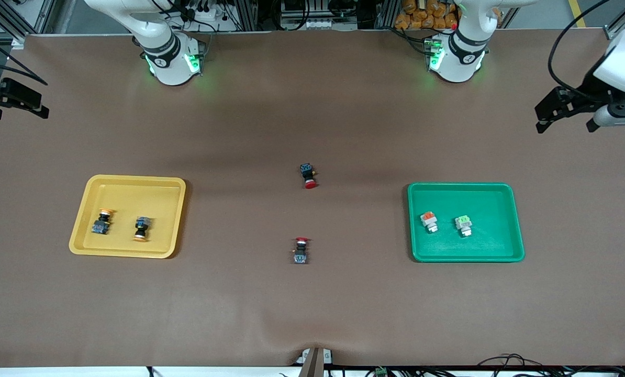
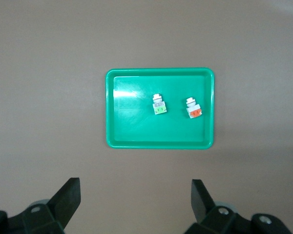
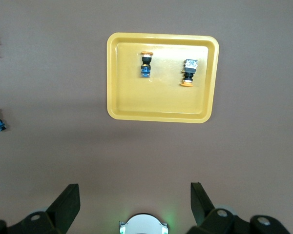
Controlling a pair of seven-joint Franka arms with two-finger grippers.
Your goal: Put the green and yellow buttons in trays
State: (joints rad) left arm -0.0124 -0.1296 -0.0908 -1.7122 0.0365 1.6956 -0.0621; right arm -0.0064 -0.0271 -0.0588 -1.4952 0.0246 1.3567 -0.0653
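Already four buttons are seen in trays: two yellow-capped buttons (image 1: 121, 226) in the yellow tray (image 1: 129, 182), two white-bodied buttons (image 1: 447, 222) in the green tray (image 1: 509, 246). They are judged light, rigid, best pinched across the body. The left gripper (image 1: 556, 110) and right gripper (image 1: 14, 99) are held spread over the table's end edges.

Two white-bodied buttons (image 2: 159, 105) lie in the green tray (image 2: 136, 131).

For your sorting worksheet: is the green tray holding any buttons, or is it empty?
Holding two. The green tray contains an orange-topped button and a light-green-topped button, both white-grey bodied, lying apart inside its rim.
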